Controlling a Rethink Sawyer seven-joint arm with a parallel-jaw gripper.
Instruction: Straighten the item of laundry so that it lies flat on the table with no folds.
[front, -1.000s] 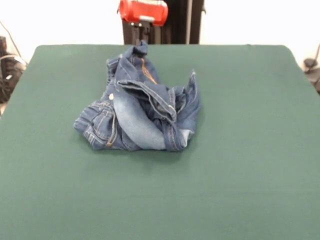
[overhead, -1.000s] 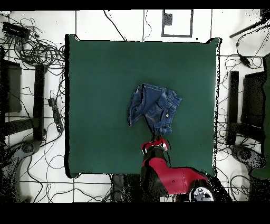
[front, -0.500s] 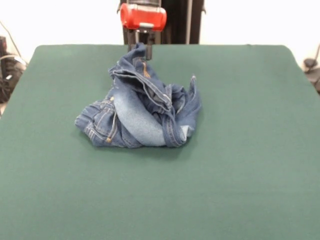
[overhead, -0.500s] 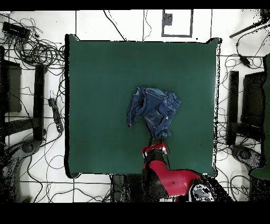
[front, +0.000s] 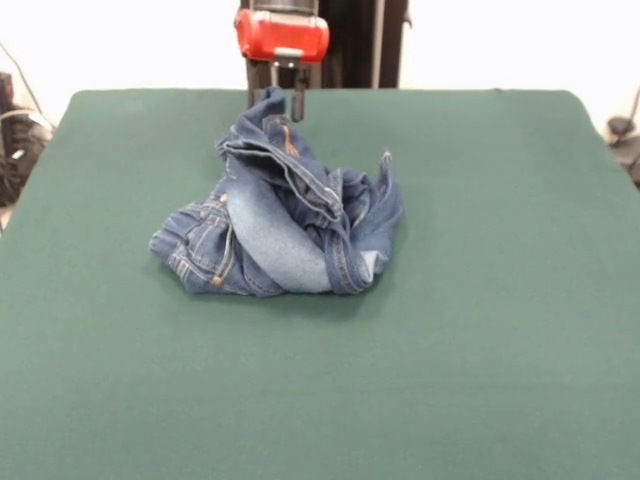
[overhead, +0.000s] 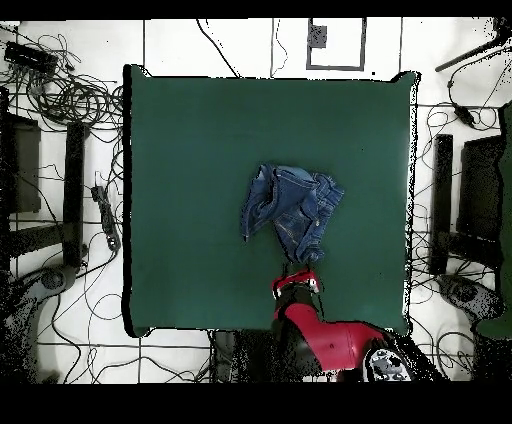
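The small blue denim jeans (front: 283, 215) lie crumpled in a heap on the green table (front: 480, 320), a little toward the robot's side of its middle. Faded pale patches and orange stitching show. One corner of the cloth rises to a peak at the far side. My gripper (front: 275, 100) hangs just over that peak, under its red body. Its fingers (front: 297, 105) stand apart on either side of the cloth tip. In the overhead view the jeans (overhead: 292, 210) lie bunched, with my gripper (overhead: 298, 278) at their edge nearest the robot's base.
The table's edges (overhead: 128, 200) are far from the jeans on all sides. Cables and equipment (overhead: 60, 90) lie on the floor around the table. The black pedestal (front: 350, 45) stands behind the gripper.
The gripper drew the jeans' far corner a little toward the robot's base. Since half a second ago its fingers have parted and the cloth tip has sagged slightly.
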